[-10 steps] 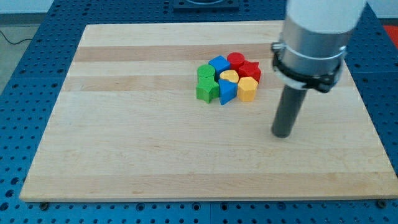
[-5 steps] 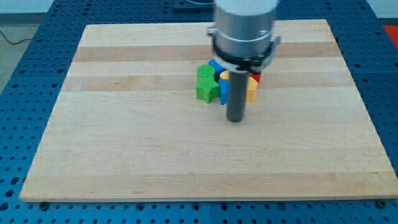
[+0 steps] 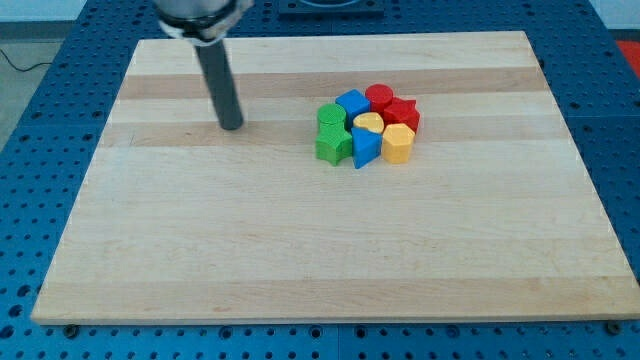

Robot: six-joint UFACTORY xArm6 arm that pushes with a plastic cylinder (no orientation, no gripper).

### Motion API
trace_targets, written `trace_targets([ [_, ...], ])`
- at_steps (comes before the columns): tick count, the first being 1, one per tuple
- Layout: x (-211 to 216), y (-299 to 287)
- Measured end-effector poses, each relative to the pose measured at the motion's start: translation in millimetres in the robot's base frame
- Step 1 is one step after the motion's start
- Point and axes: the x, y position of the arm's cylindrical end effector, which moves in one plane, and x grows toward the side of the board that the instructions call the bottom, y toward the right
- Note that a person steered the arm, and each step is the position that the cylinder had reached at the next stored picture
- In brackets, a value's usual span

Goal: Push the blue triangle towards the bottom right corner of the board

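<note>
Eight blocks cluster at board (image 3: pixel 300 250) centre-right, blue triangle (image 3: pixel 364 148) included; the rod's tip (image 3: pixel 231 126) stands upper left, holding nothing, well apart.

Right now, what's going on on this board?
A single arm with a dark rod is working over a wooden board. My tip sits on bare wood towards the view's left of a tight cluster of blocks, touching none of them. The blue triangle is at the cluster's lower edge, packed between a green block and a yellow block, not yet pushed out.
</note>
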Motion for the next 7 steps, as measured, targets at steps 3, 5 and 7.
trace_targets([
  [3, 57.0, 159.4],
  [5, 80.9, 158.2],
  [7, 113.3, 200.2],
])
